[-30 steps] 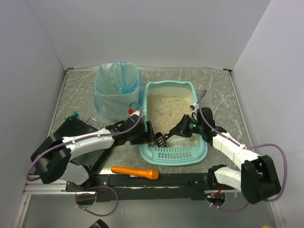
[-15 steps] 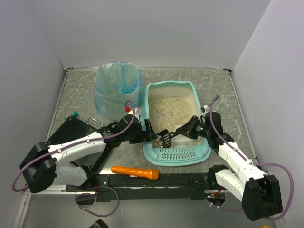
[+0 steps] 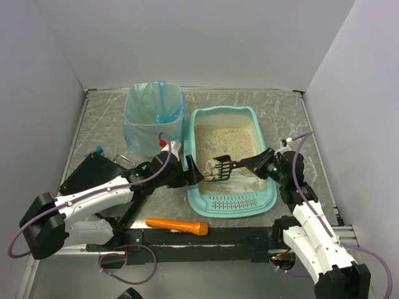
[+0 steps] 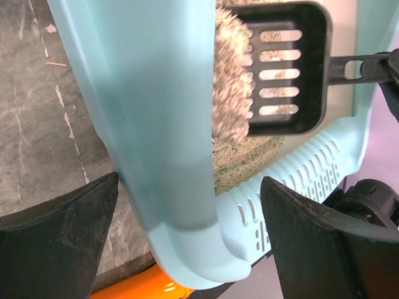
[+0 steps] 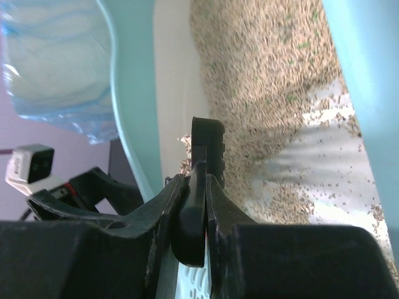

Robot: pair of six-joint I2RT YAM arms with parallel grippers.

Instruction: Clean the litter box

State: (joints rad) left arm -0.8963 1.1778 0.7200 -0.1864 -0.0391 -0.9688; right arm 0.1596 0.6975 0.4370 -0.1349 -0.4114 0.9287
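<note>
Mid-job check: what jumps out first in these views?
The right claw holds a black slotted scoop heaped with litter above the teal litter box at table centre. The left claw stands open astride the box's left wall, with the blue-bagged bin behind it.

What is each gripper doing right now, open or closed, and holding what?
Left gripper: open, astride the litter box wall.
Right gripper: closed on the handle of the loaded scoop.

Tbl (image 3: 280, 109): litter box (image 3: 234, 203), bin (image 3: 149, 134), case (image 3: 92, 168).
</note>
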